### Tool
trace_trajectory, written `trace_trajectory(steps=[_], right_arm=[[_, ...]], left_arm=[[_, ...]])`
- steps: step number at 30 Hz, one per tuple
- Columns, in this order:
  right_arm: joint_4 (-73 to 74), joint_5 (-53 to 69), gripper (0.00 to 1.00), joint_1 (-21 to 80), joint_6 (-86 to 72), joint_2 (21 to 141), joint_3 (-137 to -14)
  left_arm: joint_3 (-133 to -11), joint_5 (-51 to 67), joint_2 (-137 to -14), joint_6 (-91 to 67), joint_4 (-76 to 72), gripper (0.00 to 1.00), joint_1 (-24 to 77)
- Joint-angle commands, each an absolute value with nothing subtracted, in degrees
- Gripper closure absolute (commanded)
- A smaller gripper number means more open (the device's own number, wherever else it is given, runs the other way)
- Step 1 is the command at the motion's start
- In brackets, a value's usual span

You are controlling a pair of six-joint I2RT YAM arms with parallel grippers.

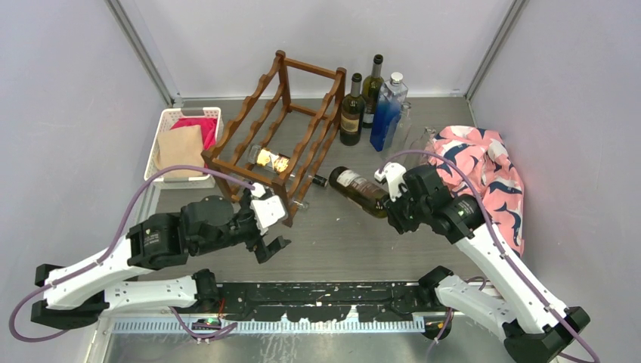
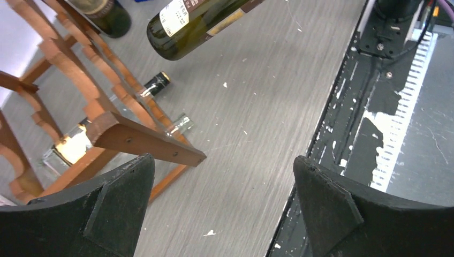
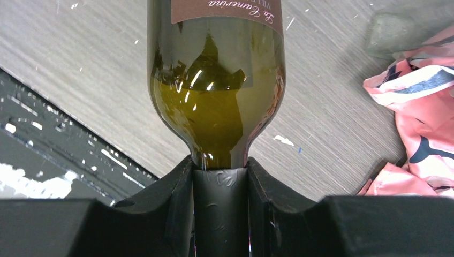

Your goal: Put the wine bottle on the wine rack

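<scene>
The dark green wine bottle (image 1: pixel 361 189) hangs roughly level above the table, its base pointing left toward the wine rack (image 1: pixel 291 125). My right gripper (image 1: pixel 393 203) is shut on its black foil neck; in the right wrist view both fingers (image 3: pixel 174 198) press the neck of the wine bottle (image 3: pixel 217 101). The reddish-brown rack stands upright and holds a clear bottle with a gold label (image 1: pixel 272 160). My left gripper (image 1: pixel 269 243) is open and empty just in front of the rack's near corner (image 2: pixel 144 142). The held wine bottle (image 2: pixel 193 27) shows at the top of the left wrist view.
A white basket (image 1: pixel 168 121) with pink and tan cloths sits left of the rack. Two dark bottles (image 1: pixel 351 110) and a blue bottle (image 1: pixel 388 113) stand at the back. A pink patterned cloth (image 1: pixel 484 170) lies on the right. A black-capped neck (image 2: pixel 158 81) pokes out of the rack.
</scene>
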State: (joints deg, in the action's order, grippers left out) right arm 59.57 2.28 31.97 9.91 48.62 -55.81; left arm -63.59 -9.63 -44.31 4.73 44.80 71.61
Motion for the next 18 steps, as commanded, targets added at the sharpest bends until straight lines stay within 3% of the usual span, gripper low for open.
trace_trajectory(steps=[1,18], right_arm=[[45.6,2.8,0.99,29.1,8.3,50.4,-59.1],[26.1,8.4,0.99,23.6,3.4,62.3,-54.5]], left_arm=[[-68.6,-14.1,-45.2,6.0,41.6,0.00,71.7],[-64.9,-17.8,-41.7,6.2,38.8,0.00,71.7]])
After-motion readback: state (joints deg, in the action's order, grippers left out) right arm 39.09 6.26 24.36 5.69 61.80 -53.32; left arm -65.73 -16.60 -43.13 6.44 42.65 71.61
